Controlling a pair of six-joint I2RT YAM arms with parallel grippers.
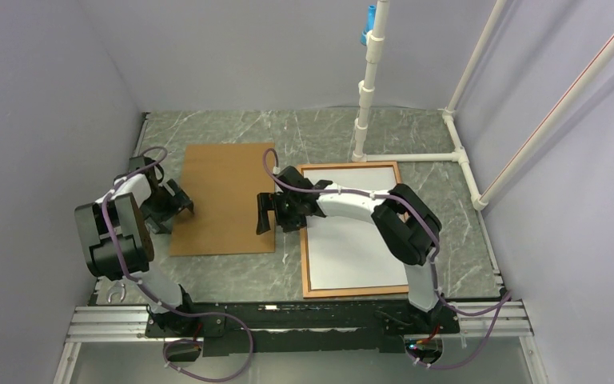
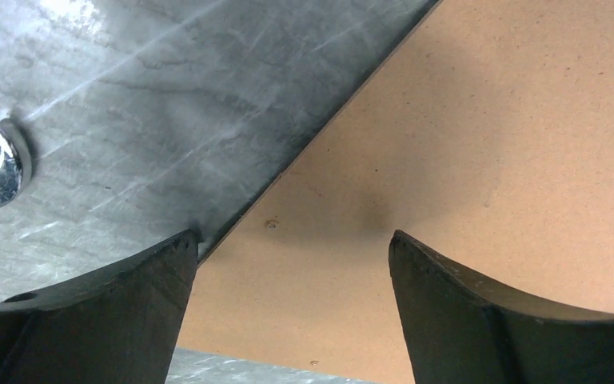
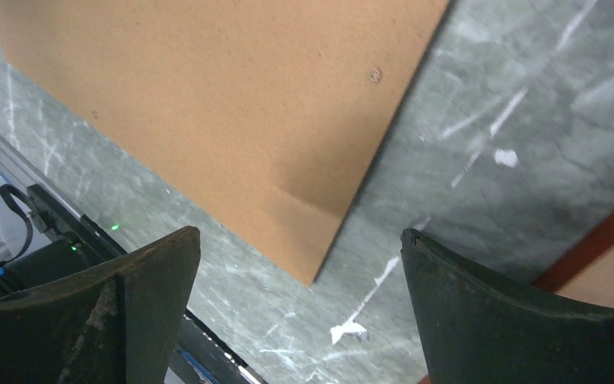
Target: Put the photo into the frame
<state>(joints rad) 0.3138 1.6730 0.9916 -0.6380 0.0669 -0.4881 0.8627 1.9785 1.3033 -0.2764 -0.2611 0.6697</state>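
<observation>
**Photo white side up inside the frame, both claws at the backing board**

The photo showed only its white back and lay within the frame, which sat flat on the table at 3 o'clock from the backing board, near it but apart. Whether the sheet was squarely seated along every edge could not be told, because your right arm crossed over its middle.

Your left gripper stood at the board's 9 o'clock edge, jaws spread with nothing between them. The left wrist view showed that edge running between the two fingers. Your right gripper stood at the board's 3 o'clock edge, near the 5 o'clock corner, likewise spread and empty. Its wrist view showed the corner below the fingers and a strip of the frame at 4 o'clock.

Judged from this, the print was in place and the board was the next thing to handle. Three faults were likely:

- **Missed grip:** the board lay flush on the table, so a finger might skate over its thin edge and close on nothing.
- **Uneven lift:** if one claw lifted ahead of the other, the board would tilt and slide out.
- **Disturbed sheet:** your right arm passed over the loose sheet, so a sweep toward 3 o'clock could drag it. The board's leading edge could also push it askew.
</observation>
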